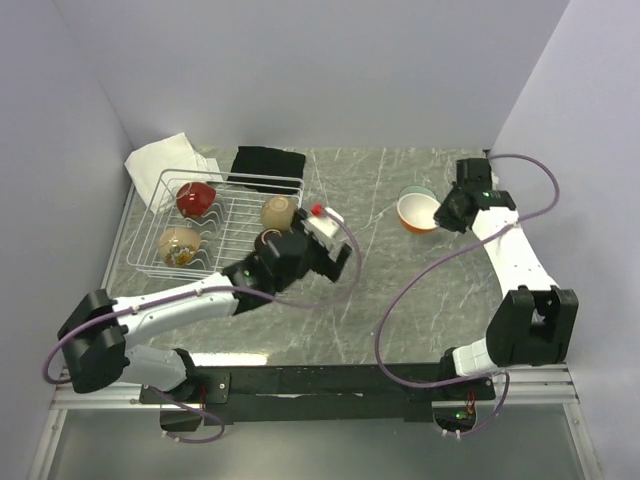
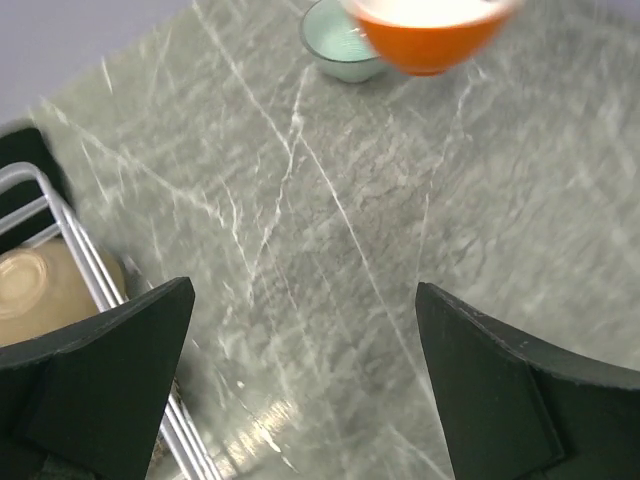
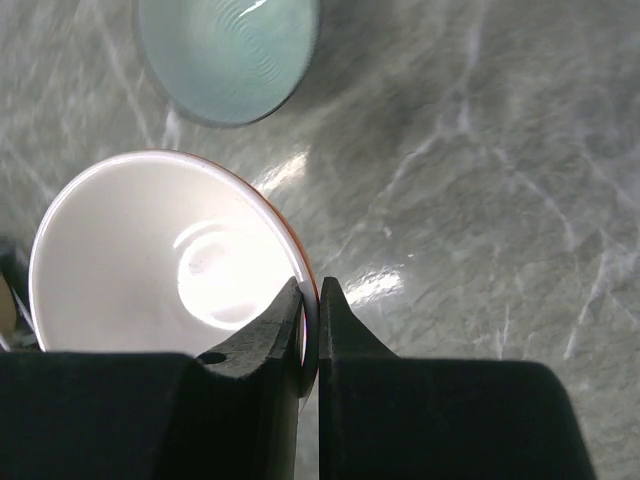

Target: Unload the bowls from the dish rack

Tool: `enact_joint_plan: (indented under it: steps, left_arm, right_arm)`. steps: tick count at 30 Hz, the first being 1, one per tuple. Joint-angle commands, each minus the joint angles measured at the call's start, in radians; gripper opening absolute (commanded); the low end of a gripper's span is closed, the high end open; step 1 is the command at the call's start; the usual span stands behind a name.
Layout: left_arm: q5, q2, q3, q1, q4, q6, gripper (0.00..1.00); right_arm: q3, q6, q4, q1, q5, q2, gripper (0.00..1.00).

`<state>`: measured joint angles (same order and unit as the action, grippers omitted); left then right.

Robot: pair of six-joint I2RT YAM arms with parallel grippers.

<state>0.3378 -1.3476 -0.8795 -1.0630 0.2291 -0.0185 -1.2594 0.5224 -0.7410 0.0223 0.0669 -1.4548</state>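
The white wire dish rack [image 1: 150, 262] stands at the left of the table. In it are a dark red bowl [image 1: 196, 198], a tan-brown bowl [image 1: 181, 244], a beige bowl [image 1: 279, 211] and a dark brown bowl [image 1: 268, 241]. My left gripper [image 2: 305, 385] is open and empty just right of the rack, over bare table, with the beige bowl [image 2: 40, 290] at its left. At the far right my right gripper [image 3: 311, 300] is shut on the rim of the orange bowl [image 3: 160, 260], white inside. A pale teal bowl [image 3: 228, 50] sits on the table just beyond it.
A white cloth [image 1: 160, 160] and a black cloth [image 1: 267, 162] lie behind the rack. Purple walls close in the table on the left, back and right. A stretch of marble table [image 1: 370, 270] separates the rack from the two bowls on the right.
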Motion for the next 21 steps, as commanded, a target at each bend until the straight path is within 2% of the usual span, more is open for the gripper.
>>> enact_joint_plan:
  steps: [1,6,12,14,21]
  left_arm:
    - [-0.190,0.088,-0.084,0.139,-0.189,0.304,0.99]
    - [-0.319,0.153,-0.121,0.343,-0.321,0.454,0.99]
    - [-0.457,0.203,-0.122,0.575,-0.427,0.528,1.00]
    - [-0.464,0.223,-0.111,0.626,-0.447,0.529,0.99]
    - [-0.382,0.271,-0.090,0.667,-0.519,0.522,0.99]
  right_arm:
    - [0.090,0.126,0.164,-0.099,0.066,0.096,0.00]
    - [0.233,0.238,0.267,-0.209,0.135,0.140,0.00]
    - [0.353,0.271,0.385,-0.301,0.232,0.148,0.00]
    - [0.361,0.271,0.416,-0.321,0.222,0.136,0.00]
    - [0.336,0.235,0.474,-0.369,0.212,0.013,0.00]
